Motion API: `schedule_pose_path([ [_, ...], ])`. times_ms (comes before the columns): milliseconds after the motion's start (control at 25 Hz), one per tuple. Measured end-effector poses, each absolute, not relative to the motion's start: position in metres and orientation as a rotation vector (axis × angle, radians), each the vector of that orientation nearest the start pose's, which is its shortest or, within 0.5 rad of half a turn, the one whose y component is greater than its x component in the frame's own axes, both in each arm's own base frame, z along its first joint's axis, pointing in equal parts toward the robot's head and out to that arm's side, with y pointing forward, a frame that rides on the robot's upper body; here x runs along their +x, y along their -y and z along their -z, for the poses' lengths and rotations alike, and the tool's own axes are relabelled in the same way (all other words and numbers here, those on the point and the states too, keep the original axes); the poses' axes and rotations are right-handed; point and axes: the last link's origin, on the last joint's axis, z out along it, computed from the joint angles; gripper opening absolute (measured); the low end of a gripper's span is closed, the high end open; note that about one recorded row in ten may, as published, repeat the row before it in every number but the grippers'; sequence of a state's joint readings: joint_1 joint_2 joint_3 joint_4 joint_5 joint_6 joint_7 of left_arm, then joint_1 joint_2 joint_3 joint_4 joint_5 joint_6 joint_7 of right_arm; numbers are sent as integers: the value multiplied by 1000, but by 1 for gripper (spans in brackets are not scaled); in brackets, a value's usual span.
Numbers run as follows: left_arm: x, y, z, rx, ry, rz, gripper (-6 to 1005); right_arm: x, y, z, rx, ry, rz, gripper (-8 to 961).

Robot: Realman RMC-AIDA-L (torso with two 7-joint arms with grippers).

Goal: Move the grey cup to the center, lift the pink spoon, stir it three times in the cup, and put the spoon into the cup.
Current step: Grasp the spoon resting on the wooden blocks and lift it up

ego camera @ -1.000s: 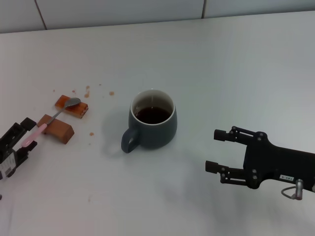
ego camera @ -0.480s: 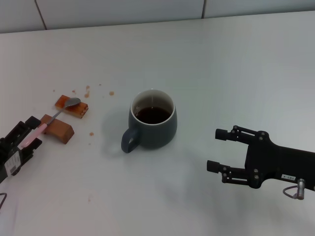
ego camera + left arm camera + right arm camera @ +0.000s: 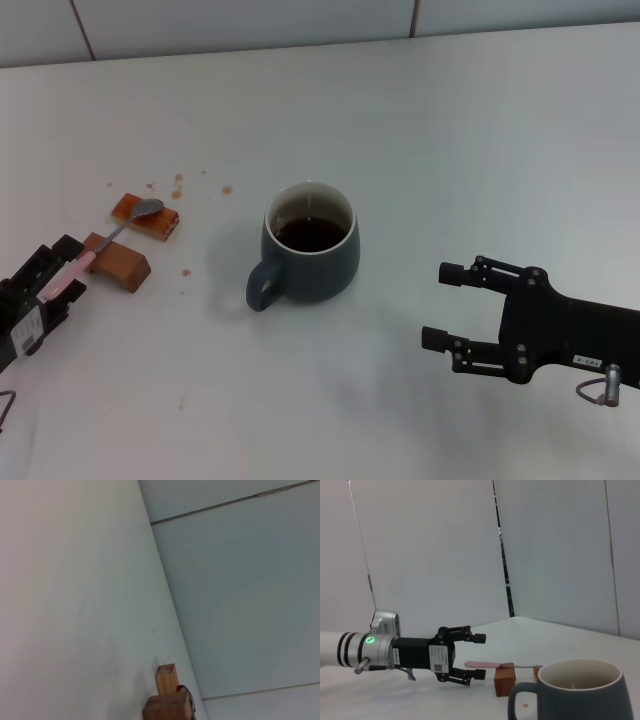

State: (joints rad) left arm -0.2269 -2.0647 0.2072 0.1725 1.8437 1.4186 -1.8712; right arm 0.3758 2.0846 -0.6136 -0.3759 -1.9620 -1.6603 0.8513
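The grey cup (image 3: 310,255) stands mid-table with dark liquid inside and its handle toward the front left; it also shows in the right wrist view (image 3: 575,692). The pink spoon (image 3: 88,258) lies across two brown blocks at the left, with its silvery bowl (image 3: 148,208) on the far block. My left gripper (image 3: 70,270) is open, and its fingers straddle the pink handle without closing on it. The right wrist view shows this too: the left gripper (image 3: 480,656) with the spoon handle (image 3: 482,664) between its jaws. My right gripper (image 3: 437,305) is open and empty, to the right of the cup.
The near brown block (image 3: 118,264) and the far stained block (image 3: 150,222) carry the spoon; they also show in the left wrist view (image 3: 167,700). Brown crumbs (image 3: 178,185) dot the white table behind and beside the blocks.
My left gripper has slid a little forward along the pink handle toward the blocks. My right gripper has stayed still. The cup and the spoon have not moved.
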Motion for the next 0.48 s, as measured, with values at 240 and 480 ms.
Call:
schedule_pose_path([
  [240, -377, -227, 16, 1782, -2475, -1717, 847, 301, -248, 37, -2678, -396, -892, 795],
  [480, -377, -228, 17, 1783, -2474, -1717, 847, 301, -247, 38, -2685, -397, -890, 795],
])
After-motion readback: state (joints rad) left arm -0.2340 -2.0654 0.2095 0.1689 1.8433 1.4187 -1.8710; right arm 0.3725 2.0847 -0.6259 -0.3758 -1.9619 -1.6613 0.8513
